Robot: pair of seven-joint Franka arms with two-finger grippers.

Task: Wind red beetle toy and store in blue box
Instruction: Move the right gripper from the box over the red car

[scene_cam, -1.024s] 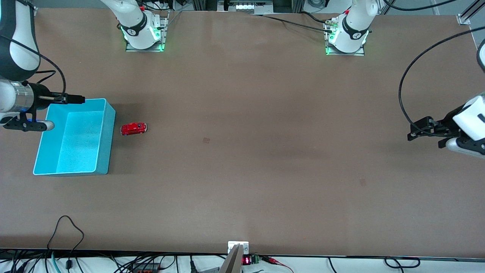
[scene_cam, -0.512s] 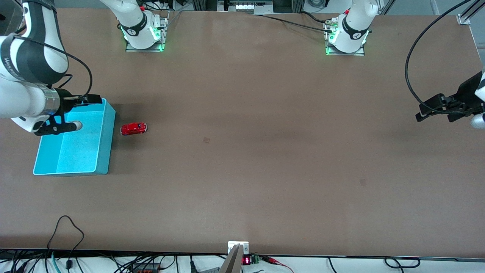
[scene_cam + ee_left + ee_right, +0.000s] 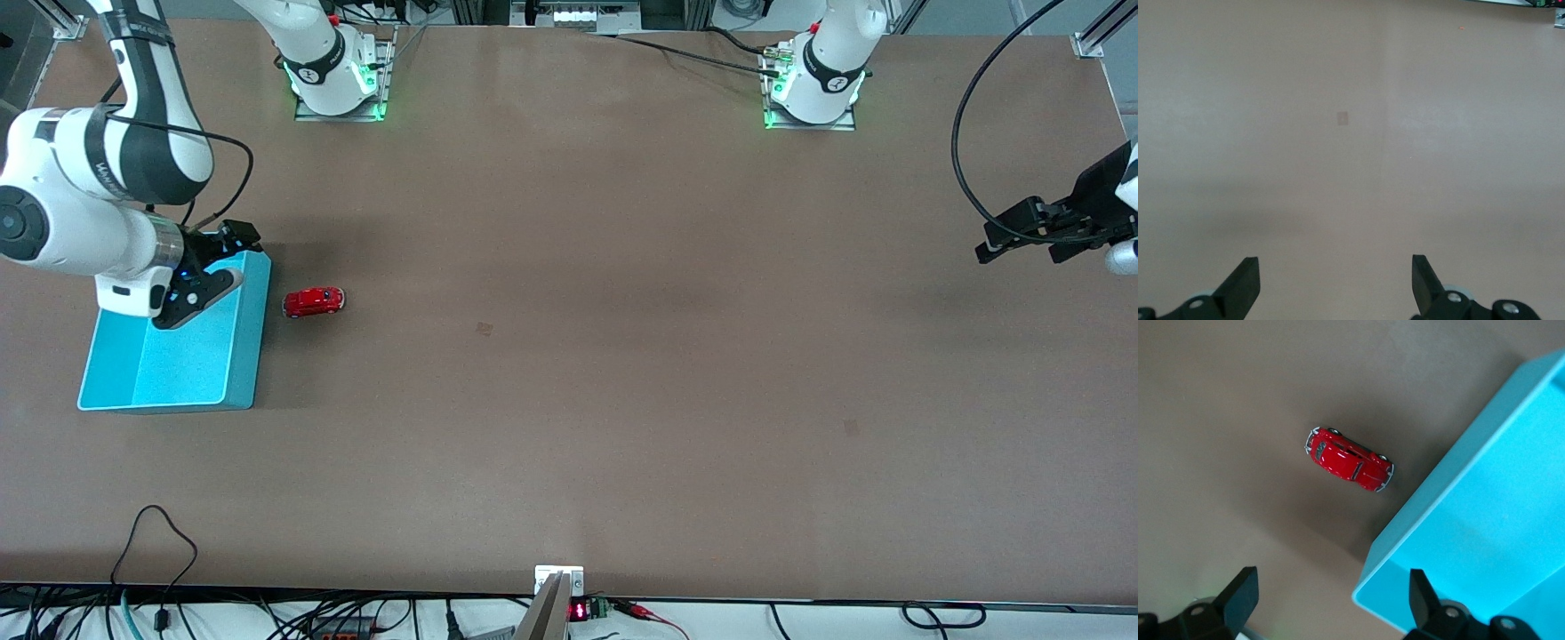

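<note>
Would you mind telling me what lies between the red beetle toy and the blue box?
Nothing: only a narrow strip of bare table separates the red beetle toy from the blue box, clearest in the right wrist view.

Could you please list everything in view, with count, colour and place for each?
red beetle toy: one, glossy red, on the table beside the blue box, toward the right arm's end, apart from the box wall.
blue box: one, light blue, open-topped, nothing seen inside, at the right arm's end of the table.
table: one, brown, under everything.
cables: several, black, along the table edge nearest the front camera.
right gripper: one, black fingers, open, over the box corner close to the toy.
left gripper: one, black, open, over the left arm's end of the table, waiting.
</note>
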